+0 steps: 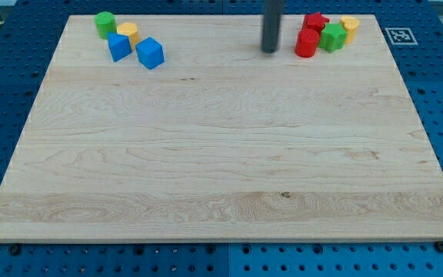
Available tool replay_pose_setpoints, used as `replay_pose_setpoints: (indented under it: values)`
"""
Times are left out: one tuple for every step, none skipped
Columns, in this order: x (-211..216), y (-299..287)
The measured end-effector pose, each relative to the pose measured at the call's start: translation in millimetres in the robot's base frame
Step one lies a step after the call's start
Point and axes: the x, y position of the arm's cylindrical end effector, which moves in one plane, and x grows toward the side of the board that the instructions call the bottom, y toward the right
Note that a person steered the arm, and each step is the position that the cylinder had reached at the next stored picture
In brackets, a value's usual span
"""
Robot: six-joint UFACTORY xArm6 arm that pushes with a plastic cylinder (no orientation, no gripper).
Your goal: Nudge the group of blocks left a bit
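Note:
Two groups of blocks sit near the view's top edge of the wooden board. At top left are a green cylinder, a yellow block, a blue block and a blue cube. At top right are a red star-like block, a red cylinder, a green block and a yellow block. My tip stands on the board just left of the red cylinder, a small gap apart.
A blue pegboard surrounds the board. A black-and-white marker tag lies off the board's top right corner.

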Motion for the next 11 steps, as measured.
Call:
replay_pose_setpoints:
  values:
    - [41, 66]
    - [51, 67]
    - [62, 106]
    - [54, 206]
    - [22, 231]
    - [-38, 209]
    - [-83, 177]
    - [-79, 177]
    - [-62, 169]
    - [-59, 146]
    - [-59, 130]
